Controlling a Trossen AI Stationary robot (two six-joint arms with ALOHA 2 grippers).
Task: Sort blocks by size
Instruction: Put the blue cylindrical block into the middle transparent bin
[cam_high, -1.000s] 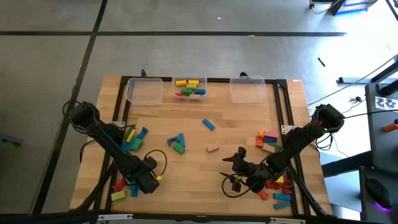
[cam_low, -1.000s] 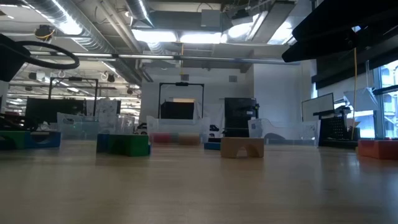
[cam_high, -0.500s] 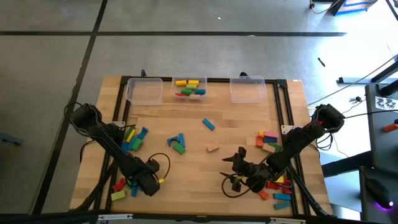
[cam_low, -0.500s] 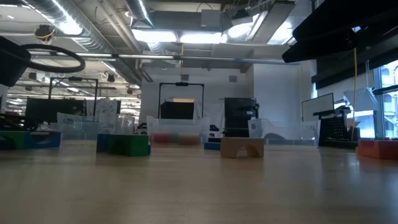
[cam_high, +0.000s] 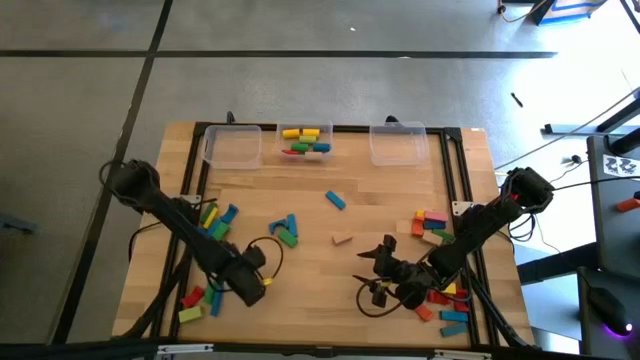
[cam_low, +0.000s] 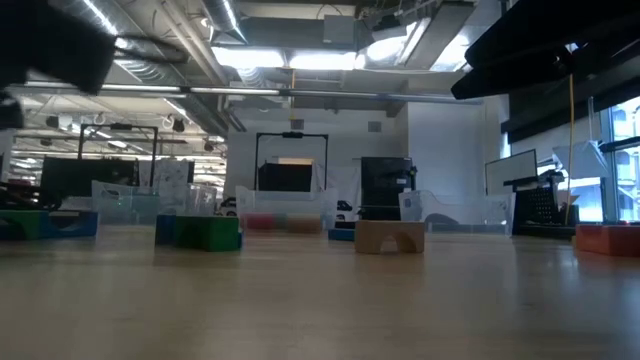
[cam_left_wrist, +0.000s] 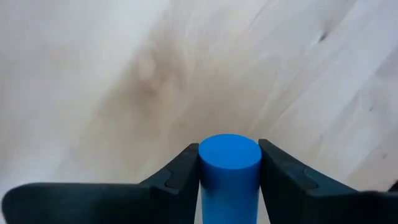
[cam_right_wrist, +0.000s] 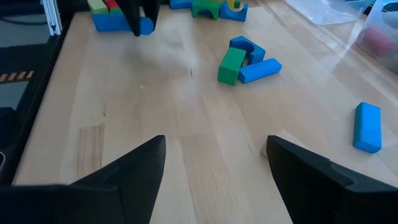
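two dark jointed arms w/ looping black cables; left arm (cam_high: 170, 215); right arm (cam_high: 480, 225)

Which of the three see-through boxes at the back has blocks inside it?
The middle bin. It holds several blocks in yellow, red, green and blue, while the left bin and the right bin beside it have nothing in them.

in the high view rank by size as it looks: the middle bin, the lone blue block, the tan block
1. Middle bin, clearly largest.
2. Lone blue block.
3. Tan block; it looks only slightly smaller than the blue one, so that order is unsure.
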